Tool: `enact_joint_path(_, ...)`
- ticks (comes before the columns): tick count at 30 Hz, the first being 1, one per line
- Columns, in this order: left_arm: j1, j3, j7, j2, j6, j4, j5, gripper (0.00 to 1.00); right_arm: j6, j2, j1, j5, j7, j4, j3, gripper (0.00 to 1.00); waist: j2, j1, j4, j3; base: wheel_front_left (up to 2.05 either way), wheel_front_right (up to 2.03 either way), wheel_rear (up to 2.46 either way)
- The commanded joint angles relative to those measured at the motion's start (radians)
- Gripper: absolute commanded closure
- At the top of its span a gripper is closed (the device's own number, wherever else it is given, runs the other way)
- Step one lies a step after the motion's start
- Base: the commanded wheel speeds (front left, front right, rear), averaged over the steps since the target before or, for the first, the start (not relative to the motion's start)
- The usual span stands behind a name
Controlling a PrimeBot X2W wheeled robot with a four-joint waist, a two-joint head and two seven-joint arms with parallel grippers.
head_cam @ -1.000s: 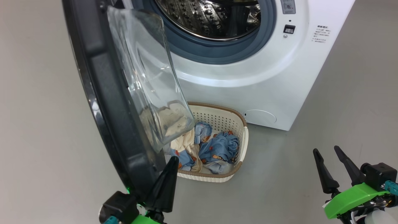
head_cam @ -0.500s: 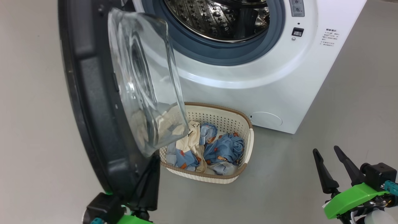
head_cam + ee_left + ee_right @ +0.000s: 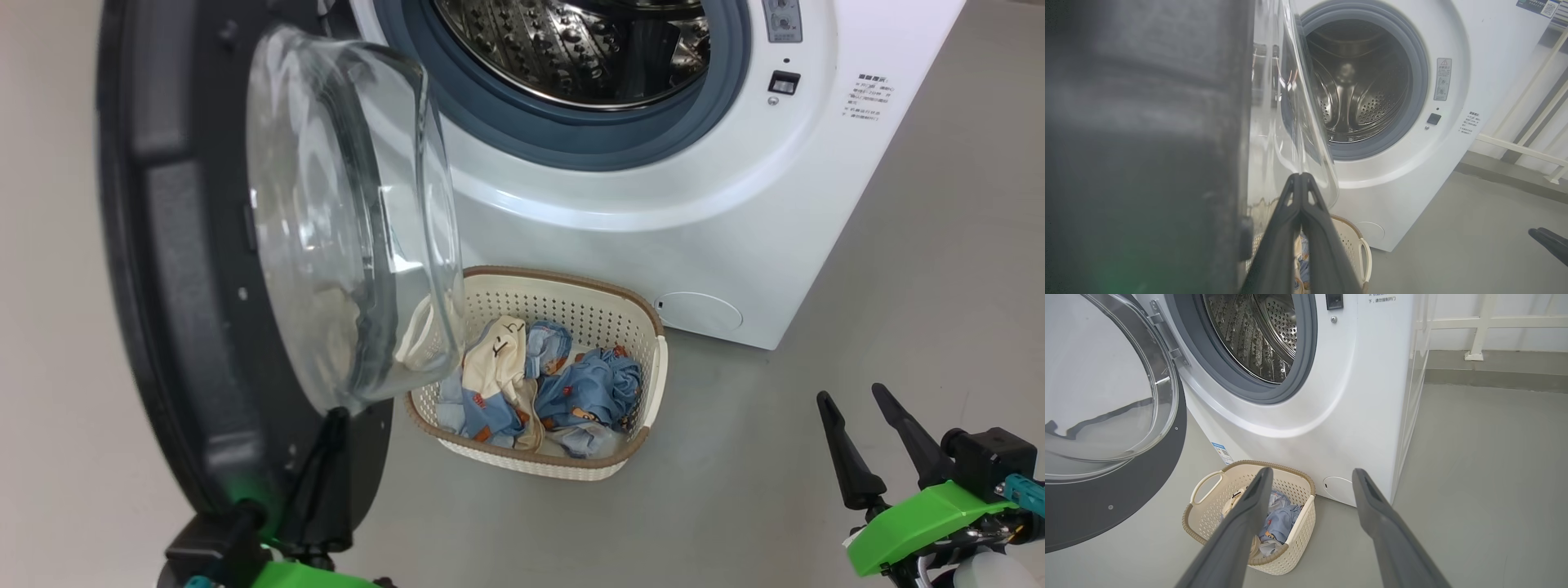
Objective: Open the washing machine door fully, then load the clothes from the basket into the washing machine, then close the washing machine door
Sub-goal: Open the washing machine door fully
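The washing machine (image 3: 653,229) stands open, its steel drum (image 3: 571,49) bare. The washing machine door (image 3: 155,269) hangs swung out to the left, glass bowl (image 3: 343,220) facing the drum. My left gripper (image 3: 335,416) is shut, its joined fingers (image 3: 1301,179) lying against the door's inner side just below the glass. The basket (image 3: 563,278) sits on the floor before the machine, holding the clothes (image 3: 588,388): light blue pieces and a cream one (image 3: 498,351). My right gripper (image 3: 851,394) hovers open at the lower right, away from the basket (image 3: 1290,547), nothing between its fingers.
Grey floor (image 3: 898,286) spreads to the right of the machine. A round cap (image 3: 700,312) sits at its lower corner and a blue label (image 3: 1222,453) on its front. A white railing (image 3: 1478,322) runs along the far wall.
The door has swung further out to the left, uncovering more of the basket. My shut left gripper has moved left along with it. The right gripper has stayed put.
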Motion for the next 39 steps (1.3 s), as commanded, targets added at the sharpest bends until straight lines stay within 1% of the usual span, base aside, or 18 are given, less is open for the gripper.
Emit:
enact_joint_path(1,-0.013,0.057,-0.001,0.027,0.016,-0.023,-0.010,1.00,0.003,-0.012,-0.023,0.000,-0.012,-0.025,0.025,0.00,-0.0001,0.0000,-0.001,0.002,0.00,0.00,0.00)
enact_joint_path(10,0.004,0.112,-0.003,0.047,0.049,-0.028,-0.023,1.00,0.003,-0.014,-0.030,0.003,-0.012,-0.024,0.030,0.00,-0.0001,0.0000,-0.005,0.010,0.00,0.00,0.00)
enact_joint_path(18,0.017,0.165,-0.012,0.064,0.063,-0.012,-0.038,1.00,0.003,-0.013,-0.031,0.003,-0.012,-0.027,0.031,0.00,-0.0001,0.0000,-0.007,0.015,0.00,0.00,0.00)
enact_joint_path(32,-0.001,0.260,-0.024,0.087,0.072,0.042,-0.064,1.00,0.003,-0.016,-0.044,0.005,-0.012,-0.027,0.036,0.00,-0.0001,0.0000,-0.012,0.029,0.00,0.00,0.00)
enact_joint_path(39,-0.029,0.323,-0.029,0.099,0.067,0.090,-0.081,1.00,0.003,-0.017,-0.051,0.004,-0.012,-0.027,0.036,0.00,-0.0001,0.0000,-0.013,0.041,0.00,0.00,0.00)
